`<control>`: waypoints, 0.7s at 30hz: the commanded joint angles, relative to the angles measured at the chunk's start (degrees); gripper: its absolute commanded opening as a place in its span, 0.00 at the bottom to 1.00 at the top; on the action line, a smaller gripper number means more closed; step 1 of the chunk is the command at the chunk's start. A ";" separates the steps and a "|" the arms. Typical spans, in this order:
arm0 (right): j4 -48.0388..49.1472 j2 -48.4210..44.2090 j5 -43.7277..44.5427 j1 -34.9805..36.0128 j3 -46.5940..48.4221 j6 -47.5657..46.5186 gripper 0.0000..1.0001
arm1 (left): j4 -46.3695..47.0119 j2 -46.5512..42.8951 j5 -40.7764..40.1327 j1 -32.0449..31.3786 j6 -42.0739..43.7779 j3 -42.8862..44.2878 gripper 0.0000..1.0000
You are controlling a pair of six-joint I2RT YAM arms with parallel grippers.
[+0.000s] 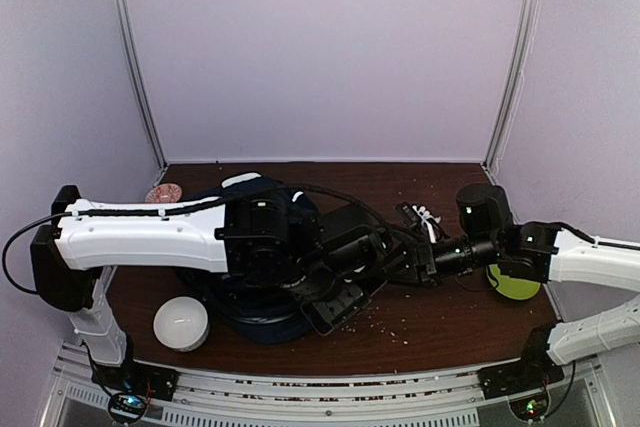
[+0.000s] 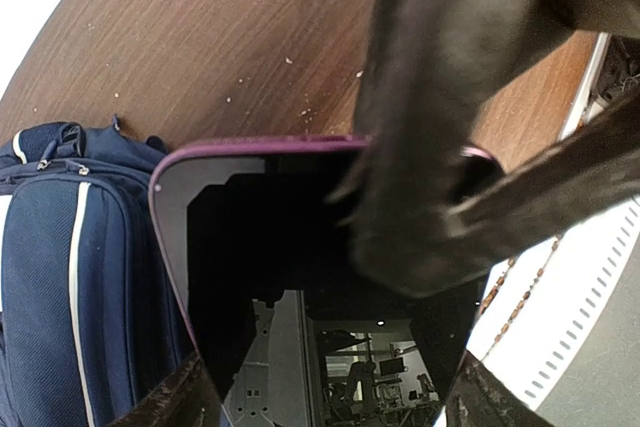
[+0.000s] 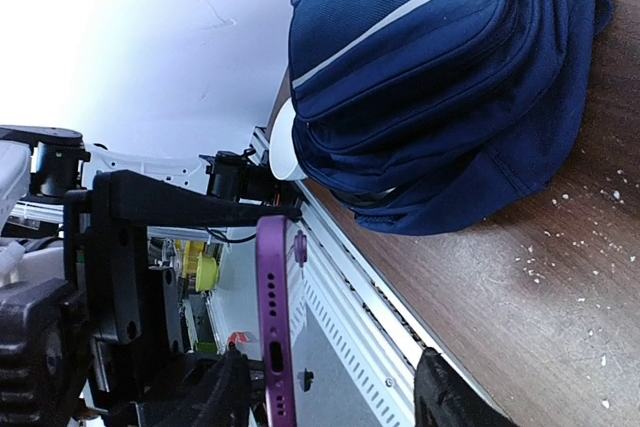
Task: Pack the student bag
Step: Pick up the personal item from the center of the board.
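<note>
Student bag (image 2: 60, 247) beside left gripper (image 2: 330, 399) holding phone (image 2: 290, 237).

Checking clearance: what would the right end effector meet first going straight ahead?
The phone, edge-on between the right end effector's fingers and held by the left end effector. The bag lies beyond, off to one side; depth is unclear.

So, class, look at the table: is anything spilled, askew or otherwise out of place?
Yes: small pale crumbs lie scattered over the brown table, mostly to the right of the student bag. They look like a spill, not something to be packed.
</note>
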 commanded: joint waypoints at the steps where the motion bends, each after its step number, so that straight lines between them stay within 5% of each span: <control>1: 5.18 1.25 -2.38 -0.25 1.09 1.61 0.52 | 3.30 -2.03 0.23 -0.04 1.09 1.30 0.58; 18: 11.79 2.26 -4.52 -0.20 -0.94 6.16 0.02 | 3.21 -1.92 -0.74 -0.07 1.23 2.27 0.57; 21: 11.87 0.94 -3.04 -0.20 -1.44 6.11 0.00 | 3.19 -2.20 -0.48 -0.11 1.19 1.96 0.60</control>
